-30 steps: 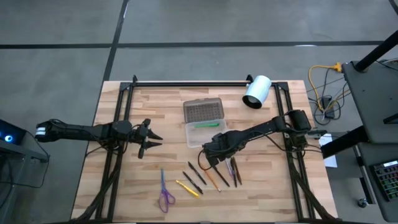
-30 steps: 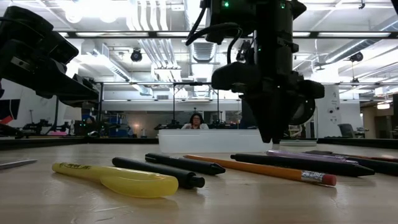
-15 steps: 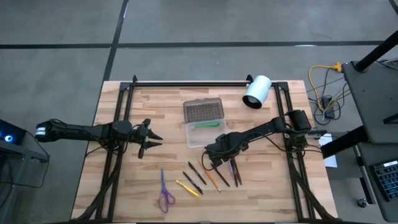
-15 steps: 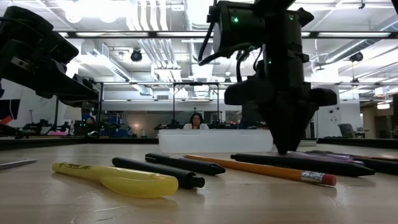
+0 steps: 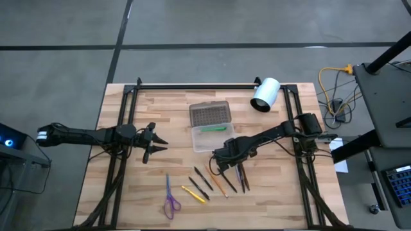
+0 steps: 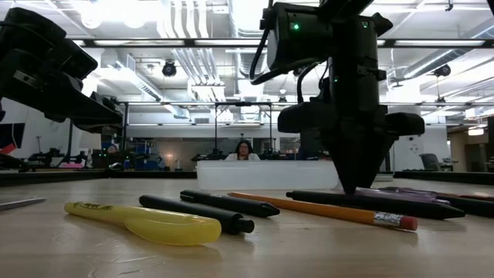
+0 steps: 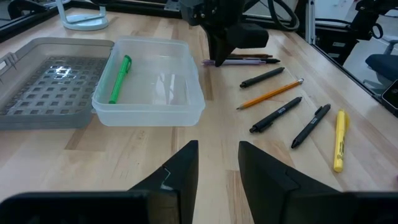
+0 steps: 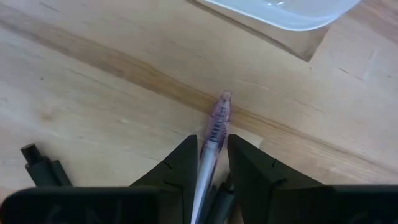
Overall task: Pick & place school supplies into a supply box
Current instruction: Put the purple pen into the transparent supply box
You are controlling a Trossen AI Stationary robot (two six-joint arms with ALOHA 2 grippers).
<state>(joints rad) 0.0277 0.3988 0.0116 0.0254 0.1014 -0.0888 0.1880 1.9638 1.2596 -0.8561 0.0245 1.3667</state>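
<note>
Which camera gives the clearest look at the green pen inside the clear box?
The left wrist view: it looks straight into the supply box, so the green pen shows whole along one side. The high view shows only a small green streak. In the low view the box's wall hides it. The right wrist view catches just a box corner.

The table [image 5: 160, 122] is pale wood planking with visible grain and a matt finish. Between the right gripper's [image 8: 214, 163] 2 matt black fingers [image 8: 180, 168] lies a translucent purple plastic pen [image 8: 215, 127]. Just beyond its tip sits the clear, glossy plastic supply box [image 7: 152, 84], with a grey, gridded lid [image 7: 53, 87] beside it.
</note>
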